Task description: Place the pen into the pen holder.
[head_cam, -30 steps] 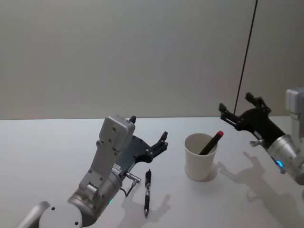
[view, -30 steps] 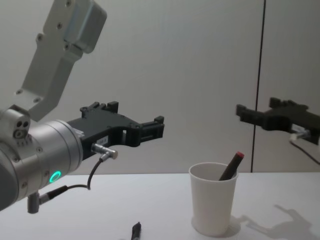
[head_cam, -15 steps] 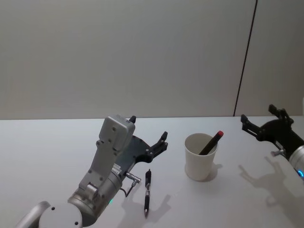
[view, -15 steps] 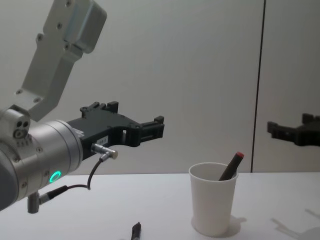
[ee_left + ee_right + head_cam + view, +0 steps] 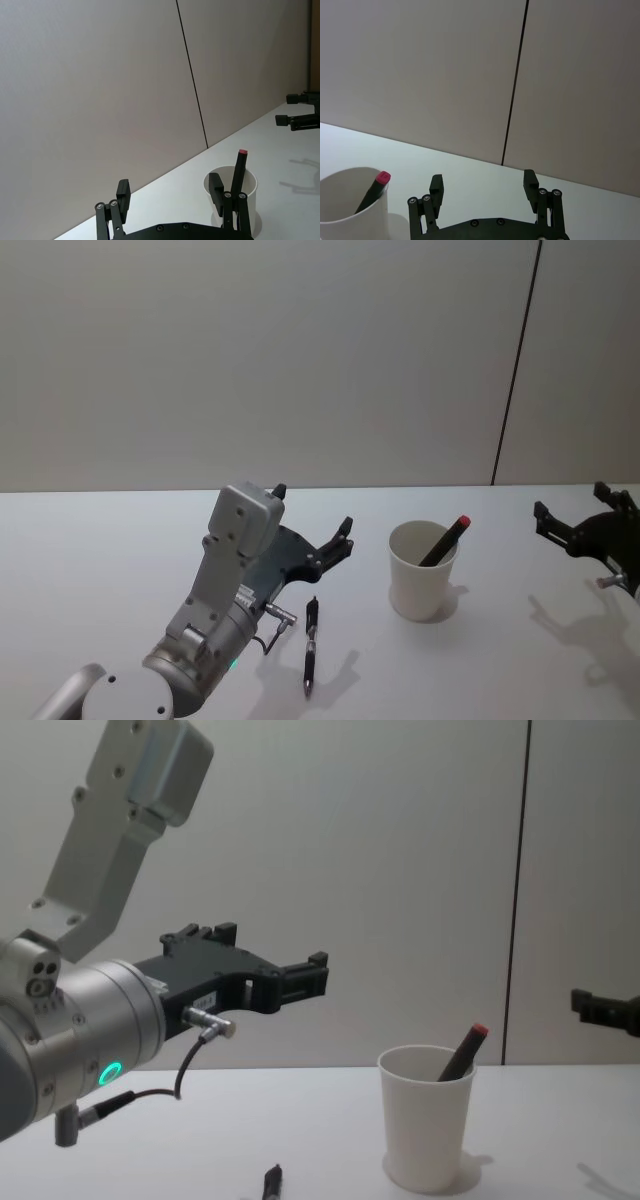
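A dark pen with a red end (image 5: 446, 539) stands slanted inside the plain white paper cup (image 5: 420, 590), its top poking above the rim, so that one looks done. A second black pen (image 5: 311, 645) lies flat on the white table (image 5: 100, 560), left of the cup and nearer, apart from it, and is probably what is left. The left gripper (image 5: 313, 510) hovers just beyond it, spread and empty. The right gripper (image 5: 570, 502) hangs well right of the cup, also spread and empty.
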